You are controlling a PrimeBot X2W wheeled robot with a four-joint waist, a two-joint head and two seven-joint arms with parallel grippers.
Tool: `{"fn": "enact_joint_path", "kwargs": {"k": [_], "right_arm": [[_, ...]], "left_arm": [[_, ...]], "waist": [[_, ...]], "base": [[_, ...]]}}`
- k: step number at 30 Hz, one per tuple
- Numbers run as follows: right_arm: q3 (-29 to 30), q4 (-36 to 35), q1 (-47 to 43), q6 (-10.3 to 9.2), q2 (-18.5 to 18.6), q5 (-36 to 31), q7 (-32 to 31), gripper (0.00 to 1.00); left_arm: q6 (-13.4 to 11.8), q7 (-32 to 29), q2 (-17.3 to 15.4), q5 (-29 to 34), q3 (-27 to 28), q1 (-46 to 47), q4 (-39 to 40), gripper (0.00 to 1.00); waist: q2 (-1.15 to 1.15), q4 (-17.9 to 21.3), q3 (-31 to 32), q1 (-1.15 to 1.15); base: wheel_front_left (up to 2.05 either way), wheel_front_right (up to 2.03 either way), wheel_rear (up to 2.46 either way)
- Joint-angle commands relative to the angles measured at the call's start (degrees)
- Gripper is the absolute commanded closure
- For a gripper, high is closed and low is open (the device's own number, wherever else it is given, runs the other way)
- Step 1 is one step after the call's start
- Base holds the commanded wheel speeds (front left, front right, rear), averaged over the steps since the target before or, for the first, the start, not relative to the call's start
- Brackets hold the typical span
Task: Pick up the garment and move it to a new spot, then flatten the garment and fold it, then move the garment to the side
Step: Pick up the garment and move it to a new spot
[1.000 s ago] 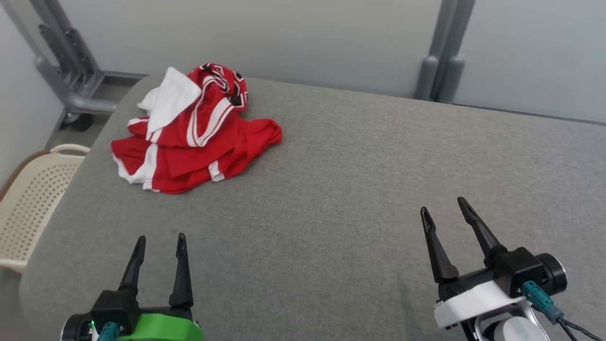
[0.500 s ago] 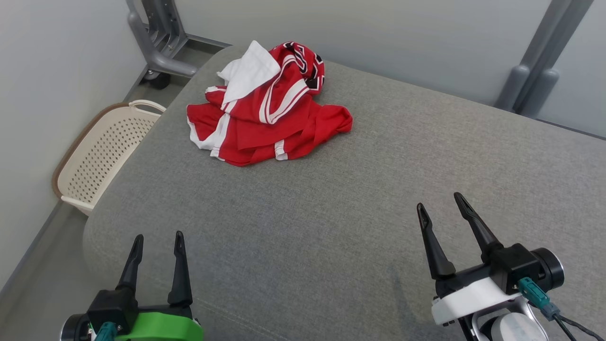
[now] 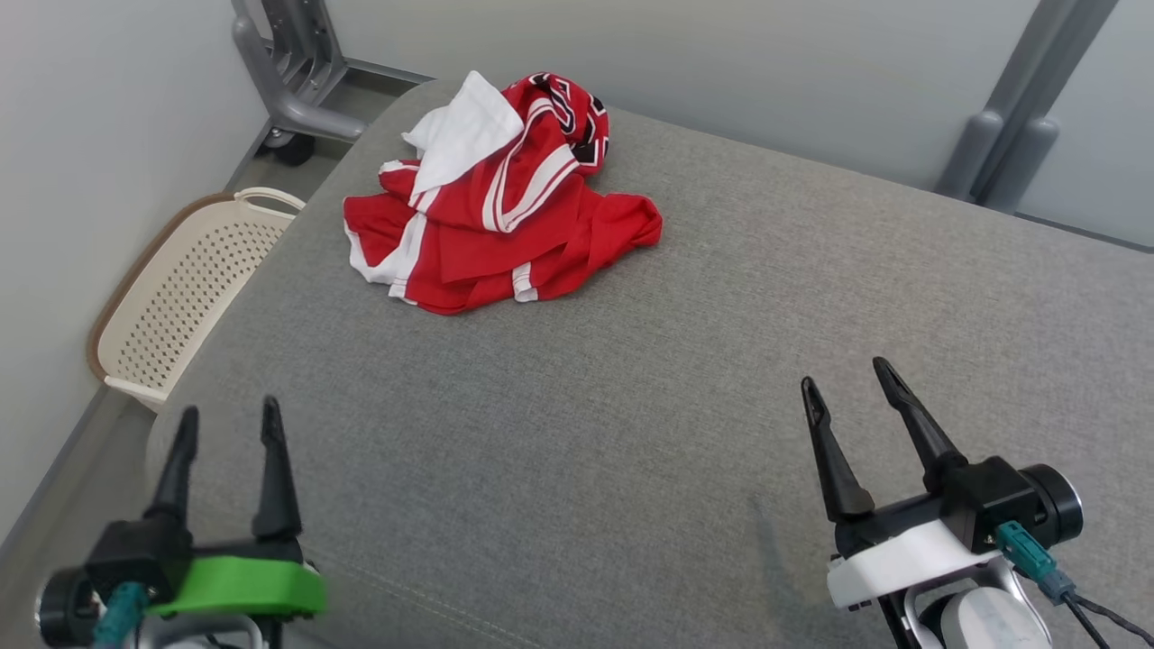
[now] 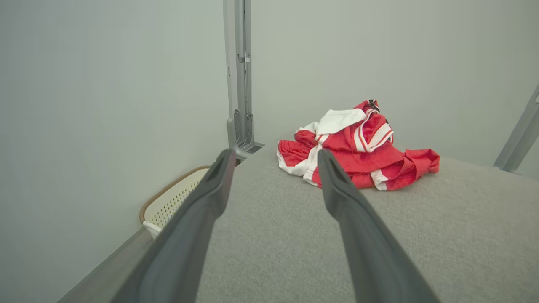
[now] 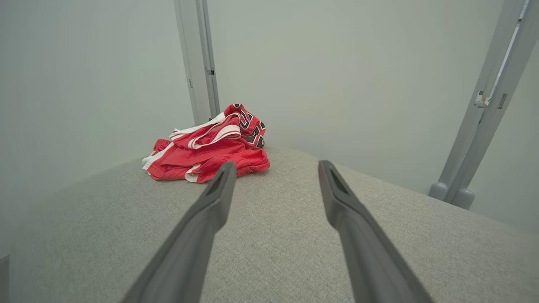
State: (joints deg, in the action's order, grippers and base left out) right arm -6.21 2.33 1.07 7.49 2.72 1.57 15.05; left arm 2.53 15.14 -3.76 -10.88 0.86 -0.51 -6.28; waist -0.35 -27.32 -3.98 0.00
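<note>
Left tool [image 3: 228,406]: fingers spread wide, nothing between them. It hovers over the near-left rounded corner of the worktop [image 3: 631,406], close to the left edge.

Right tool [image 3: 845,373]: fingers also wide apart and empty, over the near-right part, tips tilted slightly left.

Garment [image 3: 505,207]: a red heap with white stripes and a white flap on top, crumpled. It lies well ahead of the left tool and a little to its right. From the right tool it is far ahead and to the left. It touches neither tool. The heap sits at the far-left corner, its white flap near the rounded far edge.

Open room: bare grey fabric runs from both tools up to the heap, and a wide stretch lies right of it.

Off the left edge, ahead and left of the left tool, a pale perforated basket [image 3: 171,297] stands on the floor [image 3: 54,505] against the wall [image 3: 90,135]. A grey post [image 3: 288,72] stands beyond the far-left corner.
</note>
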Motion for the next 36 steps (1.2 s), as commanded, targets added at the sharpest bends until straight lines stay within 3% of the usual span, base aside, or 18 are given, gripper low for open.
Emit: {"fn": "enact_joint_path", "kwargs": {"k": [1,7,14,21,29,36], "right_arm": [[0.2,-0.6,1.0,0.00,0.3,-0.2,0.2,0.00],[0.6,-1.1,2.3,0.00,0.3,-0.6,0.2,0.00],[1.0,-1.8,5.2,0.00,0.3,-2.6,0.2,0.00],[0.9,-2.9,9.0,0.00,0.3,-4.1,0.2,0.00],[0.1,-4.0,12.3,0.00,0.3,-5.0,0.2,0.00],[-0.9,-4.7,14.0,0.00,0.3,-5.6,0.2,0.00]], "left_arm": [[0.6,0.0,-1.4,0.0,1.2,2.6,0.3,0.00],[2.0,-1.1,-6.5,-0.1,3.1,10.7,-1.3,0.00],[3.6,-8.9,-14.2,-2.1,3.8,23.6,-4.3,0.00],[4.5,-15.9,-19.3,-7.2,4.2,35.4,-9.8,0.00],[4.9,-22.7,-24.4,-12.3,0.0,43.8,-18.5,0.00],[4.9,-22.5,-27.6,-16.0,-5.4,48.6,-24.6,0.00]], "waist": [[0.35,2.0,-1.3,0.00],[0.35,5.9,-4.3,0.00],[0.35,12.2,-10.7,0.00],[0.35,17.5,-17.3,0.00],[0.35,21.5,-23.1,0.00],[0.35,23.9,-26.4,0.00]], "base": [[0.00,0.00,0.00],[0.00,0.00,0.00],[0.00,0.00,0.00],[0.00,0.00,0.00],[0.00,0.00,0.00],[0.00,0.00,0.00]]}}
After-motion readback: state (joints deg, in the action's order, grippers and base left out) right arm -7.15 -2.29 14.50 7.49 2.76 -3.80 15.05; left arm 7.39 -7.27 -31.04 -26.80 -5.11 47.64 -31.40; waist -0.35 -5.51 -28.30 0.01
